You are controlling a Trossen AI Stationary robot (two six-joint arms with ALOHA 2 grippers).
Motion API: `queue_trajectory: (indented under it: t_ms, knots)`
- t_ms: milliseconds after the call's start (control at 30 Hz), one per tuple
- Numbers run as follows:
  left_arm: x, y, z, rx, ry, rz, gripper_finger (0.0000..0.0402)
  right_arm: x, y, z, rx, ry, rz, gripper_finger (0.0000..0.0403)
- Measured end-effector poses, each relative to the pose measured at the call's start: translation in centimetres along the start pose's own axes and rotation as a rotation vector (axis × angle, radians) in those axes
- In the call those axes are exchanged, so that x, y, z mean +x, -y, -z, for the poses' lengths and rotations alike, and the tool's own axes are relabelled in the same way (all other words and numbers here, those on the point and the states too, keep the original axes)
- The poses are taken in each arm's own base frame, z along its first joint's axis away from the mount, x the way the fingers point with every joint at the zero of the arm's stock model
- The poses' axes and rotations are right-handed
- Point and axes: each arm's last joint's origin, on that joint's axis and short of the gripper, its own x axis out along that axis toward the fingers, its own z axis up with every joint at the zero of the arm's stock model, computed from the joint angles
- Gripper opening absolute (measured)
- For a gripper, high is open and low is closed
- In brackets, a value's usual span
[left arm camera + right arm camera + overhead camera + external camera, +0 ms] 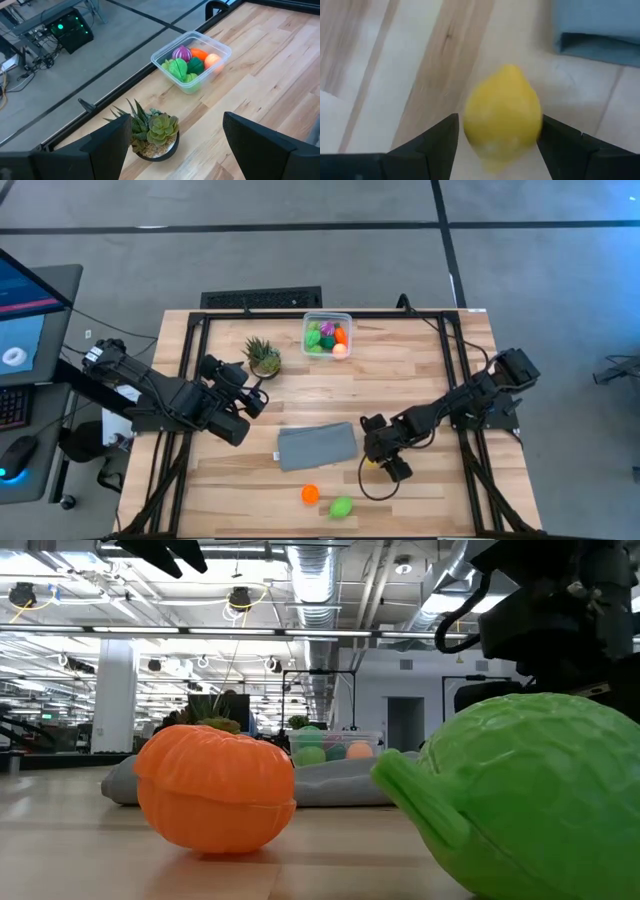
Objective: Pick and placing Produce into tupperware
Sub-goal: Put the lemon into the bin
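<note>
The right claw, low in the right-centre of the high view, has a yellow lemon between its still open fingers beside the grey cloth. The left claw hangs released near the potted plant. The tupperware, partly filled, sits at the desk's top edge; an orange fruit and green vegetable lie near the bottom.

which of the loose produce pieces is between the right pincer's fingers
The yellow lemon: it sits between the right pincer fingers, while the orange piece and green piece lie free near the table's front edge.
</note>
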Motion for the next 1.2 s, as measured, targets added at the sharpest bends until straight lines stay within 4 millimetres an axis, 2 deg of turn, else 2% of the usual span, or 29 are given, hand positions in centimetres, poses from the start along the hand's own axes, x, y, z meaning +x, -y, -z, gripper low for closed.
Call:
queue_trajectory:
  t_ms: [233, 1200]
  knots:
    - [0.00, 0.01, 0.01, -0.001, -0.003, 0.002, 0.0306, -0.13, 0.75, -0.51, 0.007, 0.054, 0.009, 0.0277]
    - [-0.01, 0.04, 0.04, -0.012, -0.014, 0.007, 0.0306, -0.04, 0.79, -0.42, 0.028, 0.044, 0.020, 0.0275]
